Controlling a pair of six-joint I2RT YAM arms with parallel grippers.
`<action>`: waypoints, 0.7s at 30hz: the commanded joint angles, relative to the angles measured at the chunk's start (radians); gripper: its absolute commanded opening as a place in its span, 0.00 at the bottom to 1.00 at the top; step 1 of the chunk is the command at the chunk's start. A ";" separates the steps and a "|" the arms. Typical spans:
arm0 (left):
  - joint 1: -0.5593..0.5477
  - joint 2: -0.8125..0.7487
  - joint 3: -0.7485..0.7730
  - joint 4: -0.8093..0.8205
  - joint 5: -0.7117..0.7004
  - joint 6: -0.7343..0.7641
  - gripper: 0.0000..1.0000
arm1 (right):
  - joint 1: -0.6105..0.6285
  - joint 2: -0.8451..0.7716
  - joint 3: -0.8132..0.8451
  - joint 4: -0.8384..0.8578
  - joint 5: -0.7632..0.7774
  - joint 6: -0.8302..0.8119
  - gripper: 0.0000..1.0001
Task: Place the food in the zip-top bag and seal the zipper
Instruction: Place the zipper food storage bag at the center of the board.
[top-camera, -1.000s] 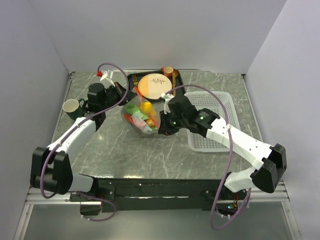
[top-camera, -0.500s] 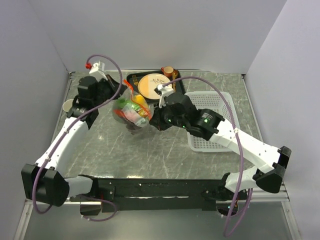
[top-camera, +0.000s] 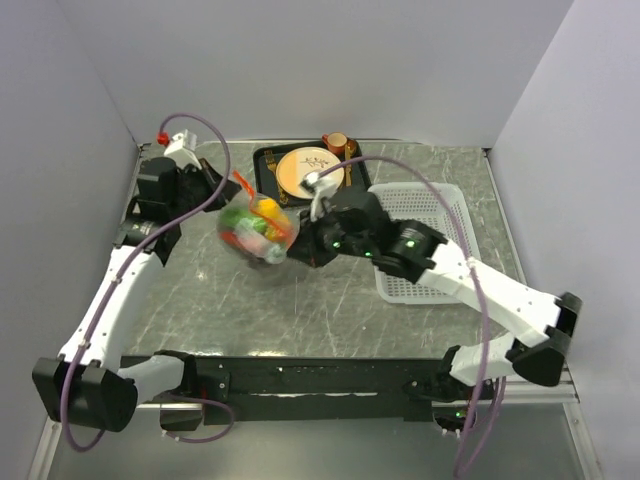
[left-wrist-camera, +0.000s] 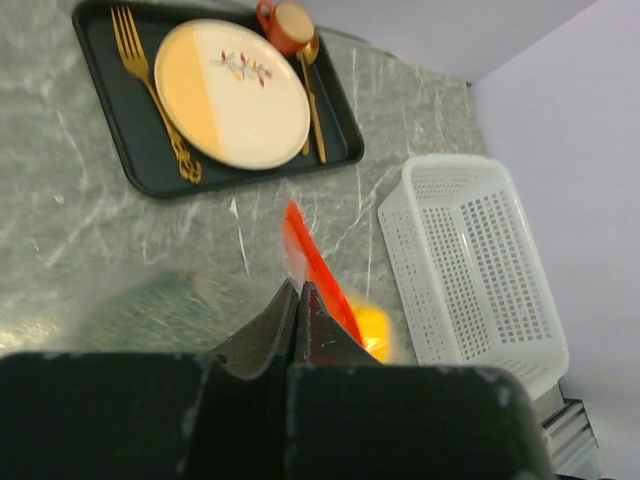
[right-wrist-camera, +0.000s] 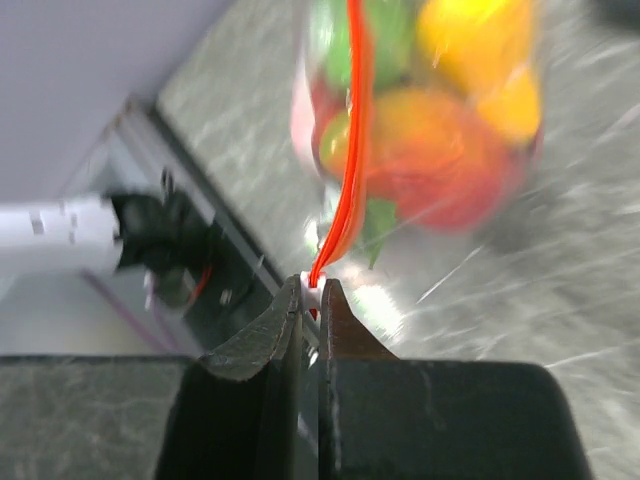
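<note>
1. The zip-top bag (top-camera: 255, 232) hangs between the two arms just on the near side of the black tray (top-camera: 268, 160), off its left near corner. It is blurred, with a shadow on the tabletop (top-camera: 330, 310) beneath it. Whether its bottom touches the tabletop cannot be told.
2. The food (top-camera: 262, 212) sits bunched inside the bag. Yellow, green and red pieces show through the plastic, and the right wrist view adds an orange-red lump (right-wrist-camera: 440, 150) among them.
3. The zipper (top-camera: 243, 185) runs along the bag's top, its left end rising toward the tray's left edge. Whether it is sealed along its length cannot be told.
4. The left gripper (top-camera: 228, 186) is left of the tray. Its jaws are pressed together at the zipper's left end, and its wrist view shows the strip (left-wrist-camera: 318, 270) passing just beyond and to the right of the tips.
5. The right gripper (top-camera: 297, 250) is on the near side of the tray, at the bag's right. Its jaws pinch the zipper's other end, with the strip (right-wrist-camera: 352, 130) stretching away from the tips.
6. On the tray lie a plate (left-wrist-camera: 232, 92), a gold fork (left-wrist-camera: 150, 85), a spoon (left-wrist-camera: 315, 100) and a small orange cup (left-wrist-camera: 285, 22).
7. A white basket (top-camera: 430, 250) stands to the right of the tray and nearer the arm bases.
</note>
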 joint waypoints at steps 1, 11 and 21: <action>0.000 -0.022 0.149 -0.103 0.007 0.086 0.01 | 0.063 0.062 0.035 0.062 -0.161 0.005 0.00; 0.000 0.094 0.132 -0.123 0.080 0.137 0.08 | 0.044 0.062 -0.140 0.095 -0.030 0.131 0.04; -0.131 0.317 0.052 0.094 0.135 0.073 0.11 | -0.110 0.076 -0.354 0.060 0.047 0.271 0.05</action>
